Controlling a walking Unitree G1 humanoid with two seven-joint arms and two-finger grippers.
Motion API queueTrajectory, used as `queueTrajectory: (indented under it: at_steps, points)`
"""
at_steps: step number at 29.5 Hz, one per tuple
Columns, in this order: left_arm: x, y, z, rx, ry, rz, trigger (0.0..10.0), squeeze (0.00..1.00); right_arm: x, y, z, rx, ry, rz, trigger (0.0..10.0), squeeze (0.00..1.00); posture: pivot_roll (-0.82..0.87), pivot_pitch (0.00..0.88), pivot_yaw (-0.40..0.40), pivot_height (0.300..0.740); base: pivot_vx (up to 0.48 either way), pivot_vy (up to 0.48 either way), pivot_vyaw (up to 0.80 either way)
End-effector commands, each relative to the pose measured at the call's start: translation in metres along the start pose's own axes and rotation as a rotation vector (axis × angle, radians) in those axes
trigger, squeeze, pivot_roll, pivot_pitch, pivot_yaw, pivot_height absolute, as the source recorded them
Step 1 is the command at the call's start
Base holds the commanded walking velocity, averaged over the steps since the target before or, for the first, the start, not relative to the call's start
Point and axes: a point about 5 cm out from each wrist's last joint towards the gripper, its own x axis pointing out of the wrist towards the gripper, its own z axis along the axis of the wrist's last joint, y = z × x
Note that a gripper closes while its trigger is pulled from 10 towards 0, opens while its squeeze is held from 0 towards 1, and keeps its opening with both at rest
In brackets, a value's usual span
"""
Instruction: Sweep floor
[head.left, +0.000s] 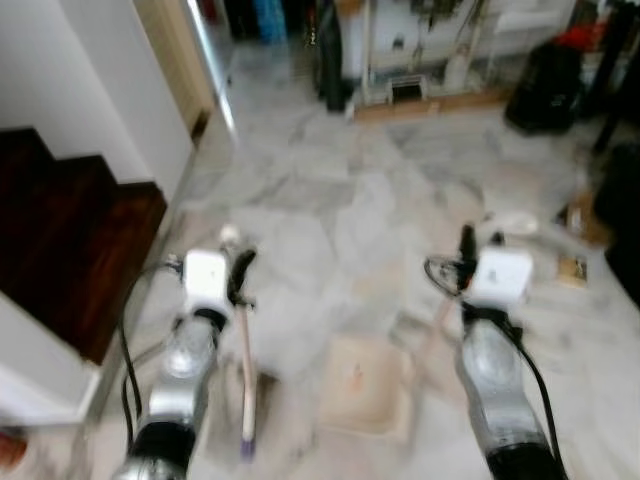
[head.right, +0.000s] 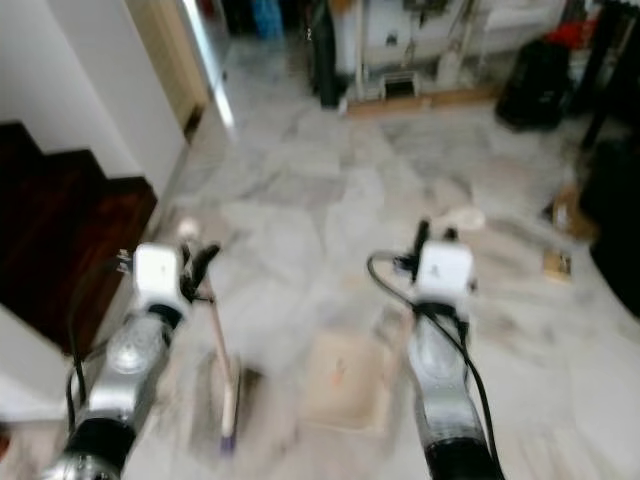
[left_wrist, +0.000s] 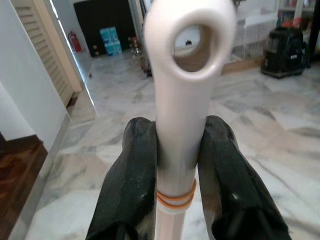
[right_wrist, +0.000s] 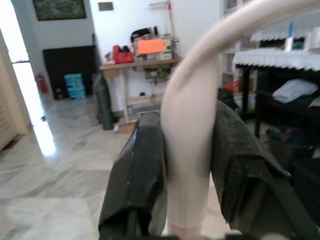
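Left gripper (left_wrist: 177, 165) jaws clamped on broom handle (left_wrist: 182, 100), right gripper (right_wrist: 187, 165) jaws clamped on dustpan handle (right_wrist: 192, 115); dustpan (head.left: 362, 385) on marble floor (head.left: 330, 210), stairs (head.left: 70, 230) left, clutter ahead.

Glossy cream plastic on the broom handle (left_wrist: 182, 100), smooth, clamped between matt black rubbery fingers (left_wrist: 132, 185) of the left gripper (left_wrist: 177, 165). Same smooth pale plastic on the dustpan handle (right_wrist: 192, 145) in the right gripper (right_wrist: 187, 170). Polished grey-veined marble floor (head.left: 330, 190). Dark glossy wood on the stair steps (head.left: 70, 240).
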Motion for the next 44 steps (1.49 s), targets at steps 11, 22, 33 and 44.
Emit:
queueTrajectory:
  at_steps: [11, 22, 33, 44]
  points:
    - [0.004, 0.009, 0.01, 0.018, -0.047, 0.019, 10.0, 0.0, 0.004, 0.01, 0.012, 0.024, -0.049, 0.024, 10.0, 0.0, -0.18, 0.0, 0.109, 0.74, 0.391, 0.0, 0.0]
    - [0.004, 0.011, 0.011, 0.015, -0.054, 0.034, 10.0, 0.0, 0.005, 0.015, 0.015, 0.031, -0.061, 0.044, 10.0, 0.0, -0.17, 0.0, 0.103, 0.74, 0.392, 0.0, 0.0]
    - [0.001, 0.018, 0.015, 0.034, -0.069, 0.06, 10.0, 0.0, 0.006, 0.025, 0.014, 0.057, -0.051, 0.075, 10.0, 0.0, -0.09, 0.0, 0.084, 0.74, 0.392, 0.0, 0.0]
    - [0.0, 0.014, 0.013, 0.032, -0.067, 0.064, 10.0, 0.0, 0.007, 0.024, 0.015, 0.06, -0.061, 0.091, 10.0, 0.0, -0.1, 0.0, 0.071, 0.74, 0.391, 0.0, 0.0]
